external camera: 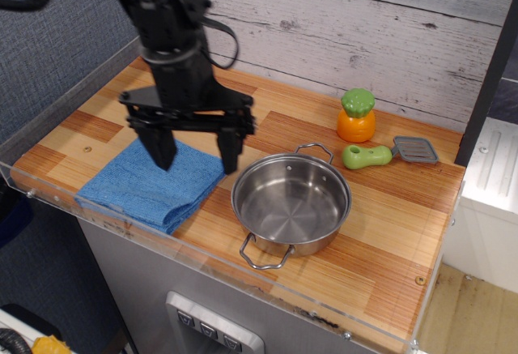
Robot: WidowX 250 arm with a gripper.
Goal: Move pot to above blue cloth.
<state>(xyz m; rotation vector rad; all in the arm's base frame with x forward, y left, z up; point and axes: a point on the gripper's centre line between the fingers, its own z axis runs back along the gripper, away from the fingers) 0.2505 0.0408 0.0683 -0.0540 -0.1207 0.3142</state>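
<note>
The shiny steel pot (291,205) stands upright and empty on the wooden counter, right of centre, one wire loop handle toward the front and one toward the back. The folded blue cloth (146,184) lies to its left near the front edge. My black gripper (197,156) hangs open above the cloth's right part, just left of the pot. One finger is over the cloth and the other is near the pot's left rim. It holds nothing.
An orange toy with a green top (356,116) and a green-handled grey spatula (388,154) lie behind the pot at the back right. A clear acrylic lip (202,249) runs along the counter's front edge. A whitewashed plank wall stands behind.
</note>
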